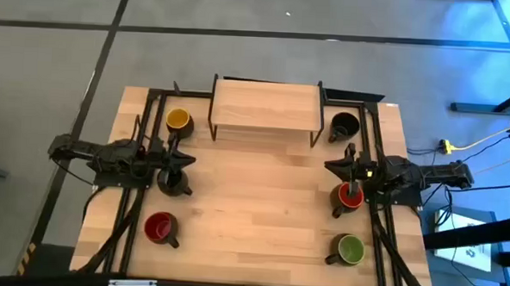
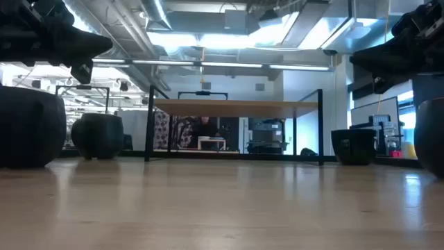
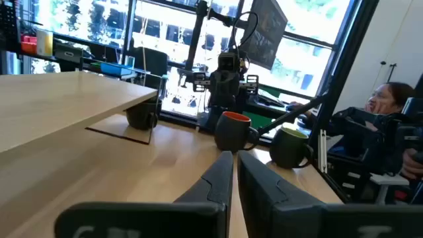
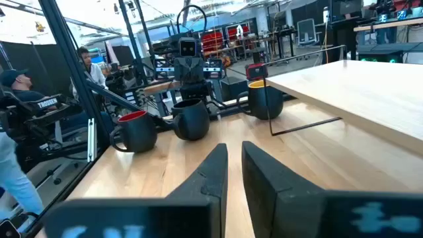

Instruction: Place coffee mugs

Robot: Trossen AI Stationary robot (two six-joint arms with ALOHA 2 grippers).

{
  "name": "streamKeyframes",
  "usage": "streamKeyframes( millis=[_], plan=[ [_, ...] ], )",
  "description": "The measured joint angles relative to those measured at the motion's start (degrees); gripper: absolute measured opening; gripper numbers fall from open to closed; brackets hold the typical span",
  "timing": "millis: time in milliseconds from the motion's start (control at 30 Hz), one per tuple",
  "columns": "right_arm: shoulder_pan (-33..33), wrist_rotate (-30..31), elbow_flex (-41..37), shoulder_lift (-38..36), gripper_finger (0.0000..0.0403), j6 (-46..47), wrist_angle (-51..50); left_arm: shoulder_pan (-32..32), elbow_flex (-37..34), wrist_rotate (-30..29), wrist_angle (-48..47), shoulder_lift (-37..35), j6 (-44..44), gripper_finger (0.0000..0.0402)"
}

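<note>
the left gripper (image 3: 234, 173) shows two dark fingers nearly together with only a thin gap and nothing held; the right gripper (image 4: 234, 170) is the same – a narrow slot, empty. in the high view the left gripper (image 1: 185, 161) hovers just above the black mug with a black inside (image 1: 172, 182) at the table's left edge, and the right gripper (image 1: 331, 167) sits just beside the black mug with a red inside (image 1: 349, 196).

the other mugs stand apart: a yellow-lined black mug (image 1: 178, 120) and a second black-lined mug (image 1: 345, 124) flank the low wooden shelf on black metal legs (image 1: 265, 106), a second red-lined mug (image 1: 160, 228) and a green-lined mug (image 1: 349, 248) sit nearer the front of the light wooden table (image 1: 261, 212).

to start well, i judge each set of fingers must open wider, then drop over a rim or handle squarely (a skewed grasp could tip the mug).

the low view gives only dark mug silhouettes – inside colours come from above. the wrist views show people seated beyond the table.
</note>
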Motion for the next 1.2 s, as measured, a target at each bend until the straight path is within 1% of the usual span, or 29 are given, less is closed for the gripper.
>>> streamKeyframes(
  millis=[333, 400, 467, 533, 733, 833, 1000, 1067, 1200],
  plan=[
    [0.0, 0.0, 0.0, 0.02, 0.0035, 0.31, 0.35, 0.0, 0.0, 0.0, 0.0, -0.01, 0.0, 0.0018],
    [0.02, 0.3, -0.04, 0.01, 0.0035, 2.7, 0.86, 0.02, 0.0, 0.0, 0.0, -0.01, 0.0, 0.0018],
    [0.02, 2.88, -0.04, 0.0, 0.0035, 5.31, 1.95, 0.0, 0.0, -0.13, 0.06, -0.01, -0.11, 0.0018],
    [0.02, 4.94, -0.04, 0.0, 0.0035, 6.98, 2.32, 0.0, 0.0, -0.24, 1.07, -0.01, -2.75, 0.0018],
    [0.01, 8.02, 0.01, 0.0, 0.0035, 8.17, 3.08, 0.02, 0.02, -3.34, 1.62, 0.0, -2.69, 0.0018],
    [0.0, 8.57, 2.22, 0.19, 0.0035, 8.65, -0.7, 0.0, 0.02, -5.39, 4.06, 0.0, -2.89, 0.0018],
    [0.02, 8.44, 10.05, 2.66, 0.0035, 8.85, -11.54, 0.0, 0.02, -9.26, 8.5, 0.0, -3.25, 0.0018],
    [0.02, 7.54, 13.96, 4.35, 0.0035, 9.52, -16.6, 0.0, 0.02, -10.55, 9.88, 0.0, -4.31, 0.0018],
    [0.02, 4.11, 22.37, 9.28, 0.0035, 11.78, -29.21, 0.02, 0.02, -16.17, 11.36, 0.0, -4.56, 0.0018]
  ],
)
